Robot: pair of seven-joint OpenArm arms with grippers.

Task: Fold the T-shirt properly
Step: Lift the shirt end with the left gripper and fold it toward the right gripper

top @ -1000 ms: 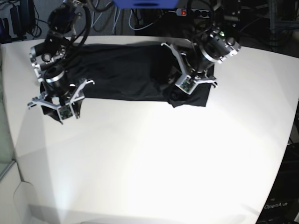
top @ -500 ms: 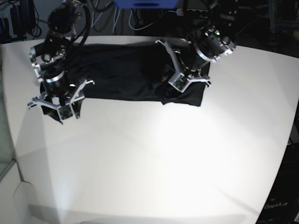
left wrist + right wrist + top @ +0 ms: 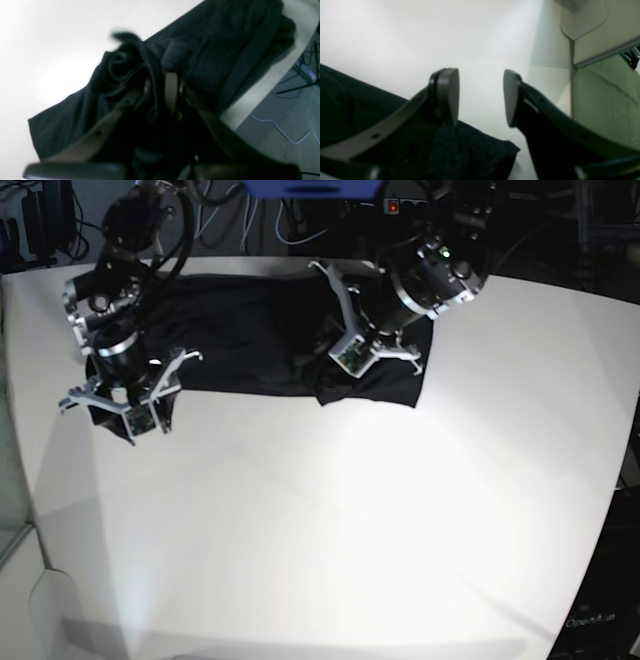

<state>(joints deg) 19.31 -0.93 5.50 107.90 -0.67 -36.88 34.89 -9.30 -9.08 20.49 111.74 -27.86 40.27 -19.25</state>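
Large plain charcoal-black soft knit T-shirt (image 3: 250, 330) lies along far edge of smooth white table (image 3: 330, 520), bunched and creased at one end. Left gripper (image 3: 161, 82) pressed together, pinching raised fold of T-shirt. Right gripper (image 3: 481, 96) spread, empty, above opposite T-shirt end; rounded dark matte pads (image 3: 448, 95).

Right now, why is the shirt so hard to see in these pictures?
In the left wrist view the T-shirt is blurred and dark; in the base view glare whitens the table, so the cloth shows black; in the right wrist view the right gripper is soft-focused.
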